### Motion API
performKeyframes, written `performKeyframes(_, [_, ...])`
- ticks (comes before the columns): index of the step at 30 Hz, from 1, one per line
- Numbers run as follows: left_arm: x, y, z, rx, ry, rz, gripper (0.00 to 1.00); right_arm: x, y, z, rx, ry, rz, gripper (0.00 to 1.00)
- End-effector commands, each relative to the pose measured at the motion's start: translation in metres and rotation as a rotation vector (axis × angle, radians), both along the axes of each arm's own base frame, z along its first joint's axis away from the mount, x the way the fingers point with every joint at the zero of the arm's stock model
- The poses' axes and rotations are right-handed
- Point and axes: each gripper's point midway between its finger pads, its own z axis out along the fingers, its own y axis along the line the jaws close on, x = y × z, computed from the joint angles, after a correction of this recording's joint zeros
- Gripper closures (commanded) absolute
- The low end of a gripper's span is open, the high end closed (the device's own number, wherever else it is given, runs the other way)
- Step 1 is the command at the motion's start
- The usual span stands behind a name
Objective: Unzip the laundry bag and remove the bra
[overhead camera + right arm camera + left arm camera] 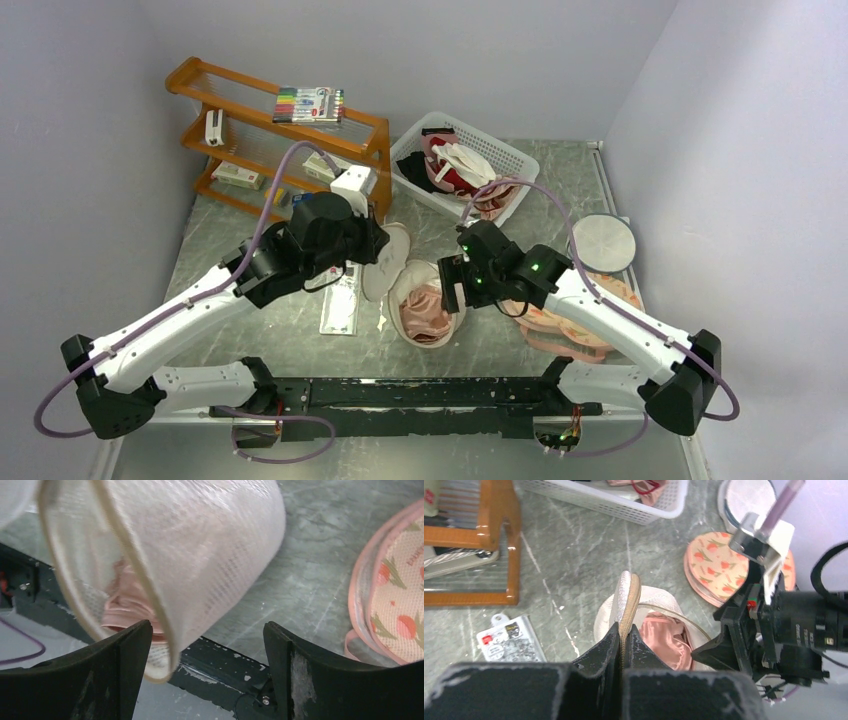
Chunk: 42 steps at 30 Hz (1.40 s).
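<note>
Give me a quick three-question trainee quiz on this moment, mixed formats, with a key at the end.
1. True or false: the left tool is shut on the zip rim of the laundry bag.
2. Where is the pink bra? A) clamped in the left tool B) lying inside the opened bag C) clamped in the right tool
3. Fill in: the right tool's jaws stand ____, gripping nothing.

Key: 1 true; 2 B; 3 open.
</note>
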Motion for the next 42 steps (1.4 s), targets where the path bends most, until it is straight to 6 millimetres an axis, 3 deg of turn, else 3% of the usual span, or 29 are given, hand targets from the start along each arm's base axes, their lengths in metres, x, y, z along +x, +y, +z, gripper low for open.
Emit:
performKeyframes(1, [0.011,0.019,0.013,-0.033,0.013,0.073,0.93,0.006,-0.02,-0.008,-0.093,-0.037,-0.067,0.23])
performKeyframes(7, [0.013,0.042,0.0,-0.061,0.085,0.102,0.93,0.035,-0.021,0.011,-0.097,-0.186,-0.114,0.62])
performKeyframes(14, [0.002,0.06,-0.024,-0.053,0.175,0.132,0.93,0.072,-0.008,0.026,-0.142,-0.305,-0.07,0.87])
performKeyframes(19, [-0.009,0.076,-0.043,-0.033,0.218,0.181,0.89,0.08,0.001,0.025,-0.146,-0.336,0.024,0.95])
performKeyframes(22, [-0.012,0.084,-0.058,-0.013,0.233,0.209,0.75,0.081,0.009,0.02,-0.124,-0.345,0.08,0.98])
performKeyframes(28, [-0.007,0.097,-0.081,0.077,0.224,0.251,0.63,0.082,0.022,0.014,-0.074,-0.337,0.115,1.0])
performKeyframes(32, [-0.003,0.11,-0.089,0.164,0.227,0.29,0.46,0.083,0.025,0.017,-0.067,-0.342,0.124,1.0])
performKeyframes(37, [-0.006,0.095,-0.087,0.131,0.241,0.219,0.22,0.084,0.023,0.018,-0.078,-0.348,0.125,1.0])
performKeyframes(42, [-0.02,0.037,-0.087,-0.048,0.286,-0.042,0.12,0.082,0.024,0.015,-0.077,-0.337,0.13,1.0])
